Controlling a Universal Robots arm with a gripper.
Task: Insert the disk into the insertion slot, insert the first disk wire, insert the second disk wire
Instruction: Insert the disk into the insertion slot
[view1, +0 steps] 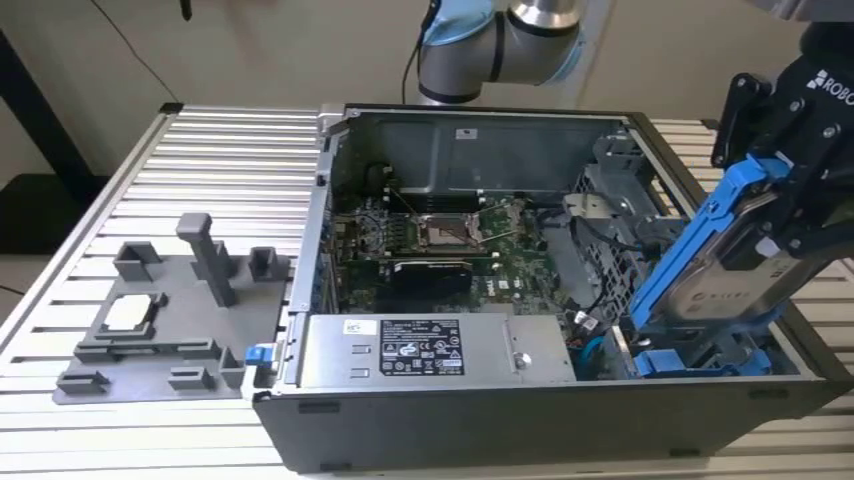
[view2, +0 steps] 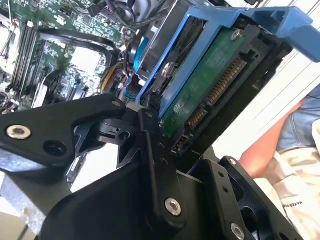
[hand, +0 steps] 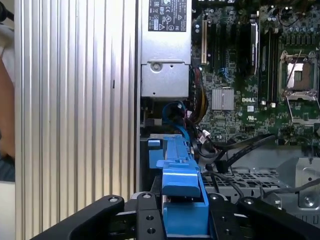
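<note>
Right now I have the gripper (view1: 790, 212) clenched on the disk (view1: 727, 275), a flat silver-grey metal hard drive with a pale label clipped in a bright blue plastic frame. The jaws pinch it by the end farthest from the cage (in the first wrist view its blue frame sits between the black finger links). It hangs steeply tilted just above the insertion slot (view1: 617, 225), the rectangular bay of the grey perforated sheet-metal cage. Its lower edge is close to the cage but, as far as I can judge, not seated. Another blue-framed drive (view1: 694, 360) lies low beside that cage. By my reading the first step is in hand, with no wire handled. Seating the disk would call for squaring its frame with the bay walls and keeping clear of the loose black cables (hand: 235, 150) near the cage.
</note>
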